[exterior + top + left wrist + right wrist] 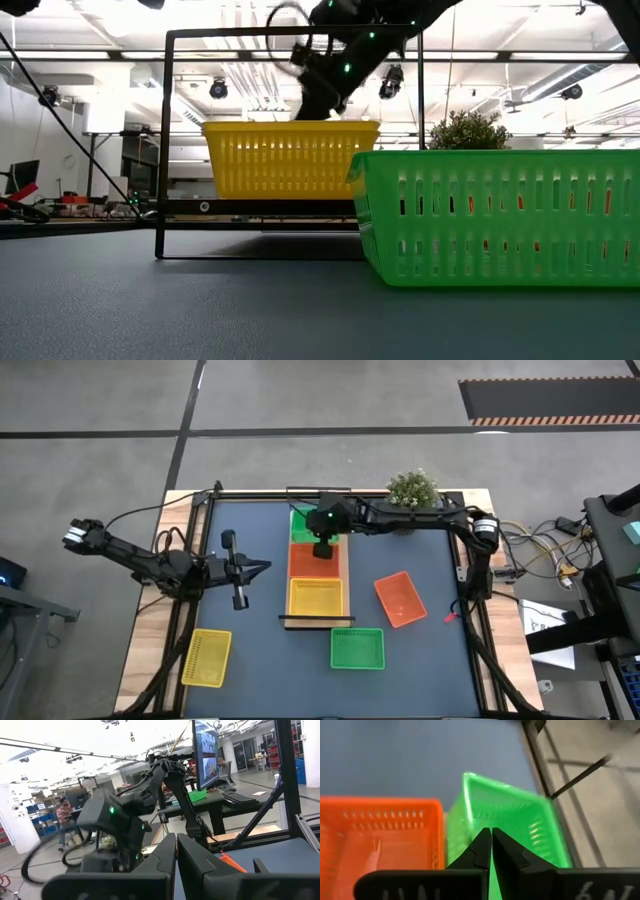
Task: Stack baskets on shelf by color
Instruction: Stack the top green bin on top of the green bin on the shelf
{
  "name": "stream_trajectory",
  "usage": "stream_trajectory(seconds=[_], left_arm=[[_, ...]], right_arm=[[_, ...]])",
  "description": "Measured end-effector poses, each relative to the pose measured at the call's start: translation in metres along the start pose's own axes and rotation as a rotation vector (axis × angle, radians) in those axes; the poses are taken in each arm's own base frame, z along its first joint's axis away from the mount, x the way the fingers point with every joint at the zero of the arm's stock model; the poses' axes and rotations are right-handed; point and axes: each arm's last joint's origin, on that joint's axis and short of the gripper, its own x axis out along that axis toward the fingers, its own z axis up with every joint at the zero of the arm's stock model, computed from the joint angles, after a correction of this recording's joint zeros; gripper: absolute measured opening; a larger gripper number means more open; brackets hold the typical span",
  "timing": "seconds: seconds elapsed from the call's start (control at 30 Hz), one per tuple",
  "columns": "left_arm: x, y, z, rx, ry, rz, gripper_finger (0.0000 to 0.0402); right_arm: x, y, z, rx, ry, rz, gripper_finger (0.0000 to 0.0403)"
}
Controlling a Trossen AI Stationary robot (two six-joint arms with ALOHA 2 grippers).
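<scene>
Three baskets sit in a row on the shelf (316, 623) in front of you: a green basket (299, 523) at the far end, an orange basket (314, 560) in the middle, and a yellow basket (315, 598) at the near end. Your right gripper (323, 548) hangs over the green basket on the shelf, and its jaws are pressed fully together, holding nothing. Your left gripper (240, 568) waits to the left of the shelf, above the bare tabletop (250, 640), with its jaws also closed and empty. Three more baskets lie off the shelf: a second green basket (357, 648) just past its near end, a loose orange basket (400, 599) to its right and turned at an angle, and a loose yellow basket (206, 657) well to its left, toward the near corner. A small potted plant (412, 490) stands beyond the shelf's far end, to the right.
</scene>
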Motion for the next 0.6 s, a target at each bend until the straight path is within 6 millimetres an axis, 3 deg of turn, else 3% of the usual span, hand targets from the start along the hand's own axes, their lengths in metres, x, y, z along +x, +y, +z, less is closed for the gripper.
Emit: stream_trajectory(seconds=[0.17,0.47,0.6], left_arm=[[0.0,0.0,0.0,0.001,0.0,0.001,0.0],[0.0,0.0,0.0,0.004,-0.006,0.002,0.0],[0.0,0.0,0.0,0.004,-0.004,0.002,0.0]], right_arm=[[-0.013,-0.002,0.008,-0.001,-0.049,-0.008,0.0009],[0.008,0.002,-0.007,-0.019,0.017,0.005,0.0008],[0.007,0.002,-0.007,-0.029,0.018,0.005,0.0008]])
